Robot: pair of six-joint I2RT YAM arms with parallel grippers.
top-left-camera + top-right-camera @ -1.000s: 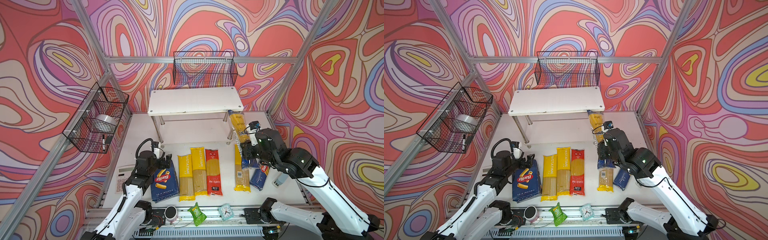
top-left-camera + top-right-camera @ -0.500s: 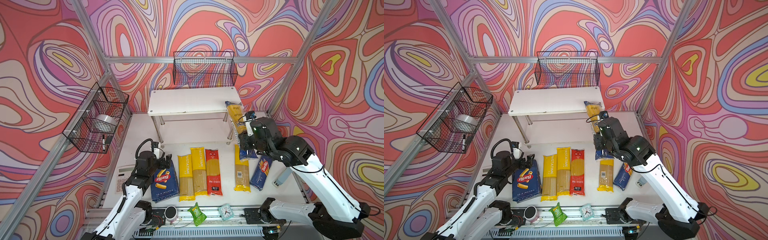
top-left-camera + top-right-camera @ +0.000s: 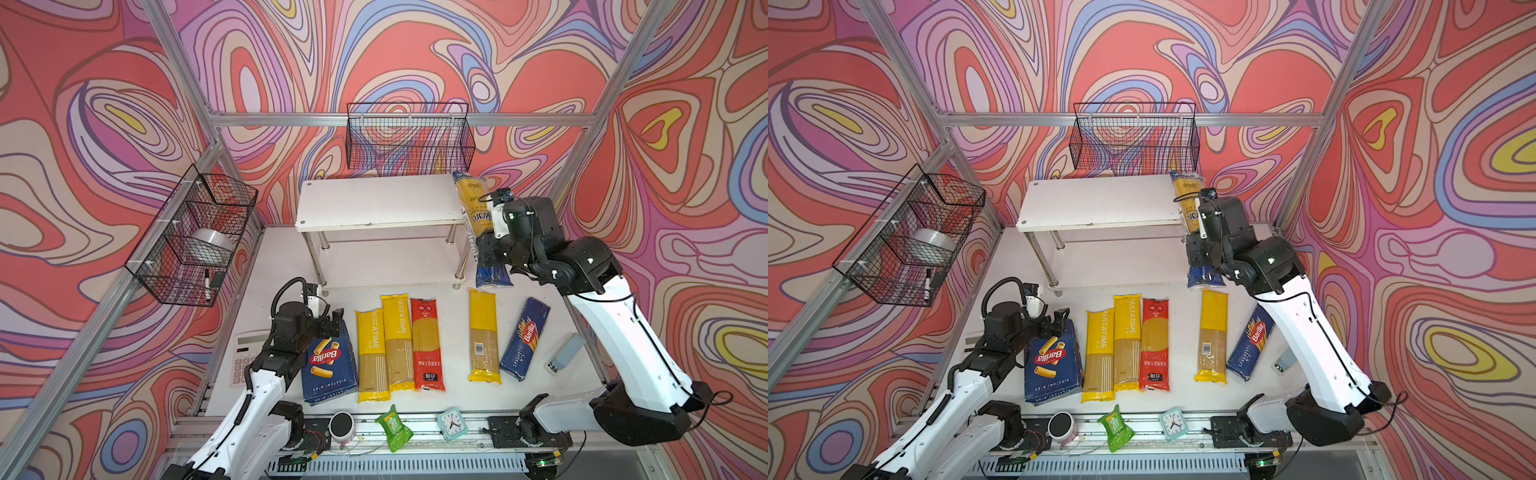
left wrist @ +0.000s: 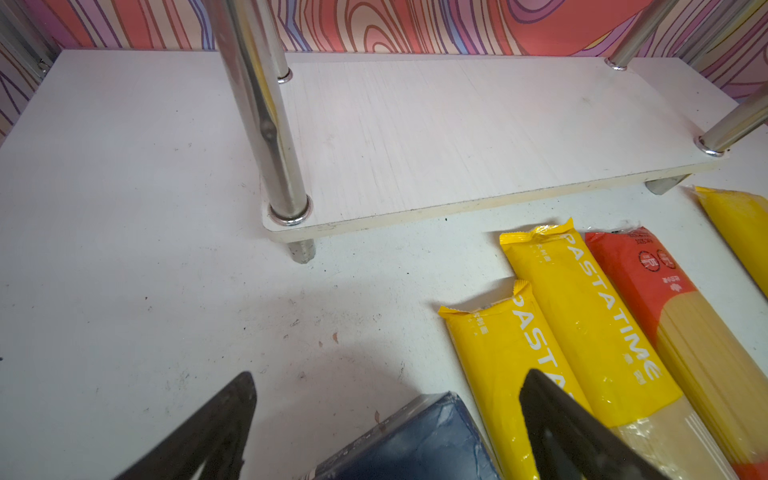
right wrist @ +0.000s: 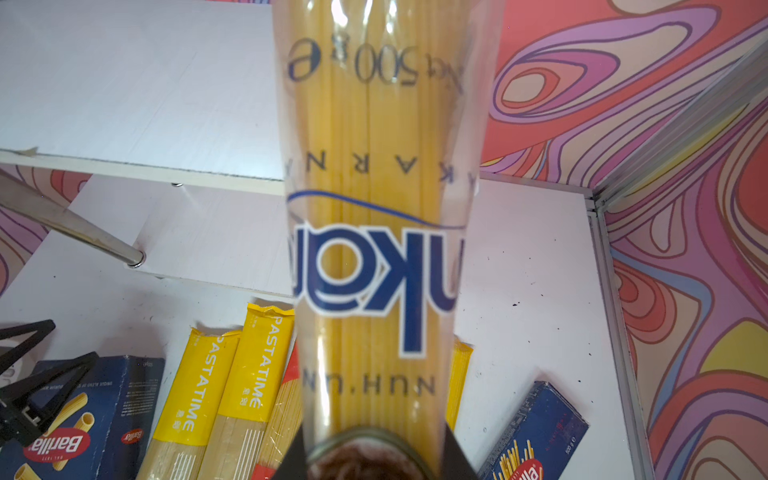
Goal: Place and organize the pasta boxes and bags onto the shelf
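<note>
Beside the shelf [image 3: 374,203], right end effector [image 3: 485,248] grips bag [image 3: 470,192].

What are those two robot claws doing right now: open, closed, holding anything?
Left gripper: open, holding nothing.
Right gripper: closed on the gold and dark blue spaghetti bag.

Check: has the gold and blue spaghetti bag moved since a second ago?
Yes: the bag, in the right gripper, rose from below the shelf's front corner to alongside its top board.

light: bright, even | shadows: soft | wrist-view edges: distorted
</note>
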